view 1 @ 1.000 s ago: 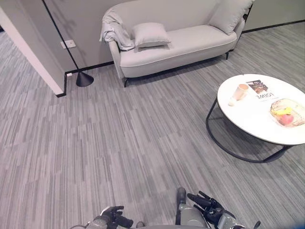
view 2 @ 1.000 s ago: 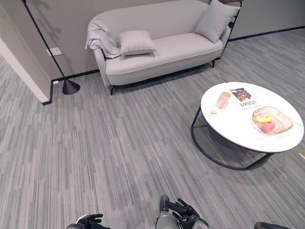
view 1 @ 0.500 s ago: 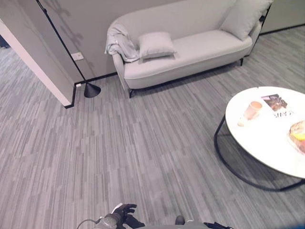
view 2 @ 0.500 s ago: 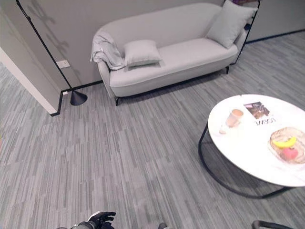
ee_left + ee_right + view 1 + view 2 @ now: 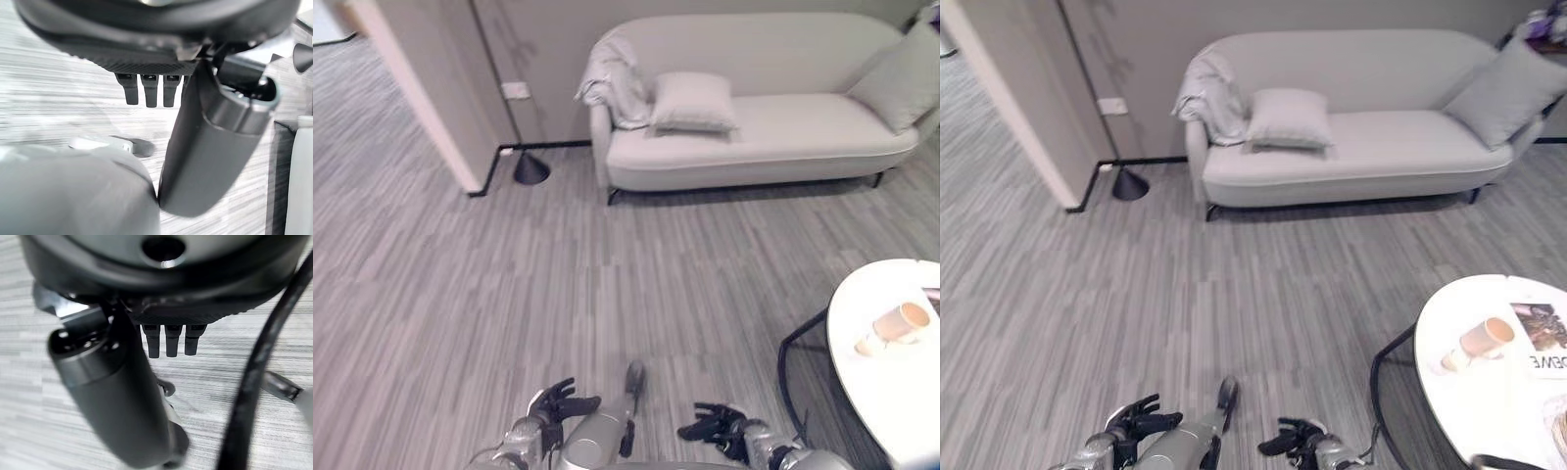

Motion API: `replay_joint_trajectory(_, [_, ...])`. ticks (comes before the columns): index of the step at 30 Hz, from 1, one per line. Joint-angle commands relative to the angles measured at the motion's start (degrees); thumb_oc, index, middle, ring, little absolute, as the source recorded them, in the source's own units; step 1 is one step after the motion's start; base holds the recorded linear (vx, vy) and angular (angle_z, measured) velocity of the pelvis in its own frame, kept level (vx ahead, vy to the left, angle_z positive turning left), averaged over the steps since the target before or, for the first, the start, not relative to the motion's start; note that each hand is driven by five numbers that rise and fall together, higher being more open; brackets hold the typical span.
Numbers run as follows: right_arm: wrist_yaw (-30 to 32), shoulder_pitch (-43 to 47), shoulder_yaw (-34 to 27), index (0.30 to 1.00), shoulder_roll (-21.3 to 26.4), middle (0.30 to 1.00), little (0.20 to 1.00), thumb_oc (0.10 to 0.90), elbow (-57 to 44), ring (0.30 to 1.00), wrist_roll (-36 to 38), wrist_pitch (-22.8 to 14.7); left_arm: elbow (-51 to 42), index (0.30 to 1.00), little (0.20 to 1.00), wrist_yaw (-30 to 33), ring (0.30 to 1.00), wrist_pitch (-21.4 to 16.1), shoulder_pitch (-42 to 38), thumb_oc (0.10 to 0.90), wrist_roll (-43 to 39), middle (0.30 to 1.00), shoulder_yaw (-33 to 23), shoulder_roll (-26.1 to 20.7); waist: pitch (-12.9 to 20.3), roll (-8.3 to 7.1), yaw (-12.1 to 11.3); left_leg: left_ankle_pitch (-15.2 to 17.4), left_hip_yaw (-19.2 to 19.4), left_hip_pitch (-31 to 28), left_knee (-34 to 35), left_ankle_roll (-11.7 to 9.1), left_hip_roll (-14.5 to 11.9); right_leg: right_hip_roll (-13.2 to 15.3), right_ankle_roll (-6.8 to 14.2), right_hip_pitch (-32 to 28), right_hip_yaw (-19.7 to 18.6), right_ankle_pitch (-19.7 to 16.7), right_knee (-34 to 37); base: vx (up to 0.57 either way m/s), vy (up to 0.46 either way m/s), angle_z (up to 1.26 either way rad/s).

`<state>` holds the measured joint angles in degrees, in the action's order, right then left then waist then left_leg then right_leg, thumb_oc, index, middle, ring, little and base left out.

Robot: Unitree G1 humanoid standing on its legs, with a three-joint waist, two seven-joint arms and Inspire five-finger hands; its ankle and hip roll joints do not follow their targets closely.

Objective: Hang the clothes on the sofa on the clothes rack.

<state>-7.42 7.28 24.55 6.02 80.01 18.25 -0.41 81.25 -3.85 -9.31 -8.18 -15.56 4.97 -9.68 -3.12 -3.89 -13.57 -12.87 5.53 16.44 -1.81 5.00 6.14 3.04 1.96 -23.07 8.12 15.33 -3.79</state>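
Note:
A light grey garment (image 5: 612, 80) is draped over the left arm of the pale grey sofa (image 5: 773, 127) against the far wall. My left hand (image 5: 554, 402) hangs low at the bottom of the eye views, fingers relaxed and empty. My right hand (image 5: 715, 425) hangs beside it, also open and holding nothing. Both hands are far from the sofa, with a wide stretch of floor between. In the wrist views the fingers (image 5: 146, 89) of the left hand and the fingers (image 5: 168, 339) of the right hand point straight at the floor.
Two cushions (image 5: 693, 101) lie on the sofa. A floor lamp's black cone base (image 5: 531, 168) stands by a wall corner (image 5: 440, 108) to the sofa's left. A round white table (image 5: 891, 362) with a cup (image 5: 899, 321) is at the right.
The camera has swung and the whole picture has shifted: the sofa now sits further right and squarer on. The right hand is in view at the bottom.

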Motion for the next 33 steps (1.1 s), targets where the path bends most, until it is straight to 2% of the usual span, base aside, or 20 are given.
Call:
replay_joint_trajectory(1, [-1.89,-2.29,-2.78,0.9,2.37,0.9,0.9,0.8,-1.59,0.9,-1.38,-0.33,6.87,0.9,0.9,0.57,0.9,3.65,9.18,0.8,6.38,0.9,6.89,-0.49,2.44,0.13,-1.77,3.09,-2.27,-3.89,1.23,-1.65,0.74,6.61,6.71,8.41,-1.42,-20.7,-9.24,0.46,0.245,-0.17])
replay_joint_trajectory(4, [-0.18,-1.47,-4.14,0.9,4.32,0.9,0.9,0.8,-2.64,0.9,-1.45,-0.79,4.41,0.9,0.9,2.17,0.9,3.06,7.51,0.8,10.55,0.9,11.21,-1.31,1.75,3.46,1.19,6.33,-3.76,-10.77,3.14,1.01,1.72,9.88,7.85,14.66,0.92,-31.84,-26.59,0.44,0.3,0.0])
replay_joint_trajectory(6, [0.42,-1.17,-4.38,0.9,4.64,0.9,0.9,0.8,-3.3,0.9,-1.95,-0.74,3.99,0.9,0.9,2.2,0.9,3.3,6.79,0.8,11.49,0.9,12.25,-1.68,1.18,4.58,2.53,7.25,-4.33,-13.39,4.13,1.72,1.85,11.09,7.36,17.09,2.25,-30.95,-31.19,0.36,0.183,0.55])
replay_joint_trajectory(7, [1.63,-0.22,-4.5,0.9,4.86,0.9,0.9,0.8,-5.2,0.9,-2.24,-1.15,3.45,0.9,0.9,2.36,0.9,3.55,4.67,0.8,12.95,0.9,14.45,-1.93,0.04,6.93,5.8,9.34,-6.53,-18.17,5.6,2.0,0.57,10.48,4.37,23.46,4.03,-22.58,-35.54,0.46,0.067,0.58])
replay_joint_trajectory(8, [1.93,-0.12,-4.23,0.9,4.87,0.9,0.9,0.8,-6.59,0.9,-2.26,-1.31,3.07,0.9,0.9,2.38,0.9,3.37,3.69,0.8,13.02,0.9,15.25,-1.94,-0.38,7.31,7.54,10.45,-8.02,-20.77,6.02,1.59,0.27,8.41,3.05,26.29,4.17,-18.33,-33.41,0.47,0.067,0.37])
replay_joint_trajectory(11, [1.93,-0.17,-3.93,0.9,5.19,0.9,0.9,0.8,-8.43,0.9,-2.04,-1.39,1.5,0.9,0.9,2.43,0.9,2.7,2.59,0.8,11.64,0.9,15.44,-2.15,-1.19,7.73,9.67,12.15,-10.0,-23.57,6.32,0.88,-0.27,5.7,2.87,29.32,4.31,-16.98,-26.87,0.42,-0.13,0.67])
replay_joint_trajectory(12, [2.22,0.09,-3.5,0.9,5.41,0.9,0.9,0.8,-9.86,0.9,-1.65,-1.41,-0.26,0.9,0.9,3.11,0.9,1.98,1.13,0.8,9.81,0.9,15.62,-1.91,-1.52,6.64,11.66,14.45,-12.28,-26.45,6.67,-0.2,0.0,4.76,3.61,32.15,4.09,-18.34,-13.53,0.33,-0.153,0.56])
replay_joint_trajectory(13, [2.23,0.07,-3.46,0.9,5.39,0.9,0.9,0.8,-9.88,0.9,-1.64,-1.4,-0.28,0.9,0.9,3.1,0.9,1.99,1.16,0.8,9.79,0.9,15.61,-1.93,-1.69,6.85,11.77,14.67,-12.38,-26.8,6.69,-0.27,-0.3,4.46,3.57,31.53,4.31,-18.44,-13.0,0.71,-0.312,0.43])
replay_joint_trajectory(14, [2.57,0.22,-2.46,0.9,5.48,0.9,0.9,0.8,-11.8,0.9,-1.54,-1.52,-0.85,0.9,0.9,3.81,0.9,1.37,-0.51,0.8,10.02,0.9,16.76,-0.89,-2.78,5.68,14.16,17.99,-14.84,-30.8,6.81,-1.36,-0.58,1.75,5.15,34.27,-0.81,-22.88,0.39,0.53,-0.209,0.34])
replay_joint_trajectory(18, [1.94,-0.07,-2.0,0.9,5.89,0.9,0.9,0.8,-13.09,0.9,-2.3,-1.18,0.29,0.9,0.9,3.23,0.9,1.03,-1.71,0.8,13.84,0.9,20.08,1.7,-2.63,5.06,17.03,22.13,-18.31,-35.78,6.81,-2.65,-2.97,0.3,7.35,37.91,-8.39,-27.02,8.18,0.52,-0.183,0.65])
replay_joint_trajectory(20, [1.03,-0.38,-1.1,0.9,5.95,0.9,0.9,0.8,-11.9,0.9,-2.36,-0.7,1.7,0.9,0.9,3.05,0.9,1.46,0.04,0.8,12.64,0.9,19.1,2.51,-1.51,5.18,17.08,19.67,-18.63,-37.34,4.86,-4.01,-6.55,-1.16,5.57,36.58,-8.69,-28.32,5.16,0.66,-0.317,0.89])
replay_joint_trajectory(22, [0.62,-0.59,-0.91,0.9,5.99,0.9,0.9,0.8,-11.84,0.9,-1.9,-0.79,1.85,0.9,0.9,2.91,0.9,1.52,0.59,0.8,12.37,0.9,18.45,2.24,-1.09,5.32,16.69,17.59,-18.84,-36.0,2.11,-4.43,-7.19,-1.77,4.99,35.41,-8.55,-28.22,5.46,0.37,-0.18,0.86])
replay_joint_trajectory(24, [0.54,-0.25,-1.06,0.9,6.79,0.9,0.9,0.8,-13.05,0.9,-0.18,-1.4,2.02,0.9,0.9,3.59,0.9,1.73,1.05,0.8,11.12,0.9,16.29,0.87,-0.89,5.27,15.66,8.74,-17.97,-29.88,-11.23,-7.83,-8.16,-2.21,3.58,29.89,-6.39,-26.64,8.29,0.48,-0.232,0.39])
replay_joint_trajectory(25, [0.54,-0.23,-1.06,0.9,6.75,0.9,0.9,0.8,-13.05,0.9,-0.18,-1.4,2.02,0.9,0.9,3.59,0.9,1.73,1.04,0.8,11.12,0.9,16.28,0.83,-0.8,5.03,15.79,8.5,-18.12,-29.7,-11.15,-7.82,-7.93,-1.95,3.62,30.03,-6.33,-26.71,8.32,0.55,-0.33,0.25])
replay_joint_trajectory(26, [0.44,-0.17,-1.37,0.9,7.36,0.9,0.9,0.8,-14.31,0.9,0.14,-1.75,1.35,0.9,0.9,4.02,0.9,1.29,1.2,0.8,8.81,0.9,14.57,-0.53,-1.44,3.41,14.42,4.39,-15.61,-25.21,-21.61,-8.04,-8.59,-1.8,1.96,26.34,-5.75,-24.76,8.79,0.27,-0.187,0.49])
replay_joint_trajectory(28, [0.45,-0.17,-1.38,0.9,7.37,0.9,0.9,0.8,-14.32,0.9,0.14,-1.74,1.32,0.9,0.9,4.01,0.9,1.31,1.2,0.8,8.8,0.9,14.58,-0.53,-1.45,3.56,14.42,4.71,-15.63,-24.99,-22.12,-8.04,-8.7,-1.94,1.96,26.35,-5.71,-24.76,8.79,0.23,-0.196,0.36])
replay_joint_trajectory(29, [1.51,1.14,-1.84,0.9,8.27,0.9,0.9,0.8,-14.81,0.9,-0.17,-1.95,-0.25,0.9,0.9,4.85,0.9,0.71,0.37,0.8,6.91,0.9,13.78,-1.23,-3.27,1.49,12.77,2.93,-11.5,-17.92,-33.55,-6.6,-10.08,-1.01,0.44,23.3,-5.23,-22.92,8.79,0.26,-0.278,0.04])
replay_joint_trajectory(31, [2.37,2.18,-1.62,0.9,8.72,0.9,0.9,0.8,-14.73,0.9,-0.61,-1.98,-1.01,0.9,0.9,5.13,0.9,0.56,-0.07,0.8,6.67,0.9,14.09,-1.05,-4.19,1.19,11.77,5.15,-9.11,-14.6,-36.39,-5.83,-11.04,-0.95,0.05,22.27,-4.96,-21.86,8.79,0.27,-0.201,0.1])
replay_joint_trajectory(32, [4.3,3.75,-1.26,0.9,9.62,0.9,0.9,0.8,-15.88,0.9,-1.67,-2.14,-2.36,0.9,0.9,6.22,0.9,0.29,-0.18,0.8,8.23,0.9,15.35,-0.71,-4.93,0.46,9.84,9.33,-4.47,-8.14,-34.37,-5.05,-9.46,-0.11,0.15,19.8,-4.86,-19.91,8.79,0.31,-0.044,-0.02])
replay_joint_trajectory(33, [4.88,3.64,-1.27,0.9,10.03,0.9,0.9,0.8,-17.37,0.9,-1.56,-2.56,-2.78,0.9,0.9,6.35,0.9,-0.03,0.16,0.8,7.47,0.9,15.25,-0.7,-4.88,0.89,9.32,10.46,-4.07,-6.77,-31.04,-4.97,-8.22,-0.2,0.46,19.52,-4.58,-18.82,8.79,0.43,-0.039,-0.06])
